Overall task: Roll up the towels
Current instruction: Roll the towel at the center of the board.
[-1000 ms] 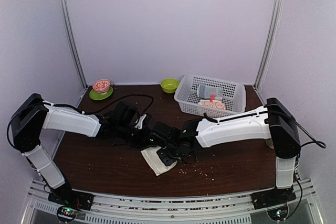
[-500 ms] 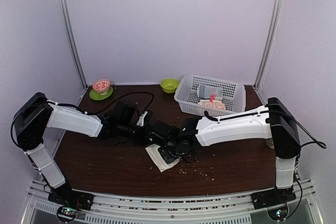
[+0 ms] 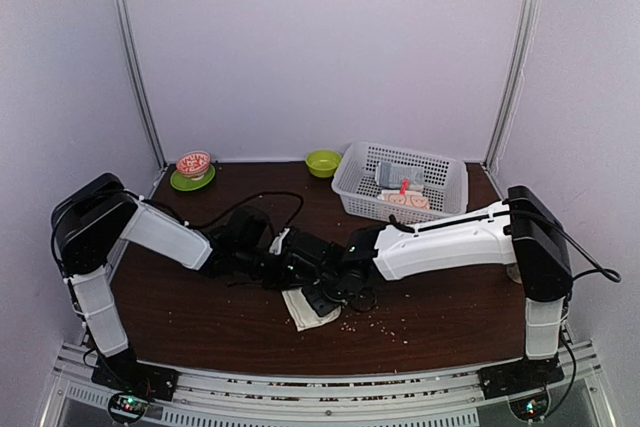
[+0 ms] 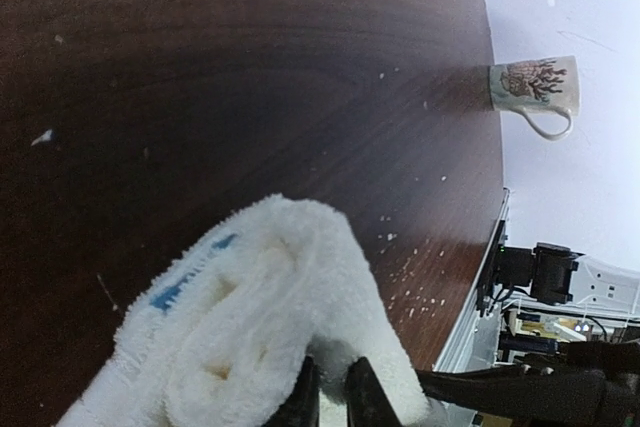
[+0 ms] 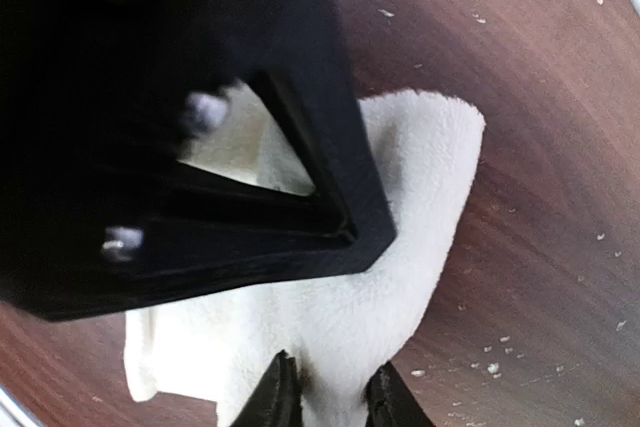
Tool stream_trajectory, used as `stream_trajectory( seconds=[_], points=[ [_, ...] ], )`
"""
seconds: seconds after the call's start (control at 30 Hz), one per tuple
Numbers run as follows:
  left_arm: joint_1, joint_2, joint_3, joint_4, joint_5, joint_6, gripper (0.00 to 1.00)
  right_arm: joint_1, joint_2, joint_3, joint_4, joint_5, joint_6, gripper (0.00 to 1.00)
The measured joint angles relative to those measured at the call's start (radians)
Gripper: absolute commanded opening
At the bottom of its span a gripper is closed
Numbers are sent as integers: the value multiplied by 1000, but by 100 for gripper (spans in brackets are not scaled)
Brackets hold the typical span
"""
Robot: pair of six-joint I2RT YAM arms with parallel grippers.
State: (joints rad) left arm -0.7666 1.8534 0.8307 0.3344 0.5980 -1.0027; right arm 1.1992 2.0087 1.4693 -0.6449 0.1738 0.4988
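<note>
Look near you first. The white towel (image 3: 312, 311) lies on the table (image 3: 190, 322), in the middle and a bit to the near side. Some crumbs (image 3: 385, 327) sit just to its right. A second ago the towel lay wider and flatter. Now it looks smaller and bunched up. I think one edge is folding over, so the roll is starting. It is not a tight roll yet.

Your right end effector (image 5: 330, 377) is loosening on the towel, with cloth between its two fingers. Your left end effector (image 4: 335, 394) pinches a thick fold of it, close by a small blue mark (image 4: 190, 279). Your left arm has leaned in more toward the right since a second ago. The two end effectors are very close together over the towel.

Some things are hard to see. From above, both end effectors cover much of the towel, so you cannot tell how many turns it has. In the right wrist view, a big black part blocks the far half of the cloth. The mug (image 4: 533, 90) shows clearly only in the left wrist view.

Far back on the right is the basket (image 3: 447, 179). The face towel (image 3: 405, 200) lies in it, partly hidden, beside a grey-blue roll (image 3: 398, 175). That face towel is not rolled yet. A green bowl (image 3: 322, 161) and a pink bowl (image 3: 193, 162) sit at the far edge.
</note>
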Motion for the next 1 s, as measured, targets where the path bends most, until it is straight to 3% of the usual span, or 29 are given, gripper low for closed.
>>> stream_trajectory(
  seconds=[0.2,0.5,0.63,1.0],
  points=[
    [0,19,-7,10,-2,3,10,-5,-54,-43,52,-80,-21,51],
    [0,19,-7,9,-10,11,9,-180,-295,-302,246,-259,80,54],
    [0,19,-7,7,-13,15,9,-236,-271,-338,295,-311,124,54],
    [0,14,-7,-10,-19,39,9,-229,-148,-303,322,-387,163,54]
  ],
)
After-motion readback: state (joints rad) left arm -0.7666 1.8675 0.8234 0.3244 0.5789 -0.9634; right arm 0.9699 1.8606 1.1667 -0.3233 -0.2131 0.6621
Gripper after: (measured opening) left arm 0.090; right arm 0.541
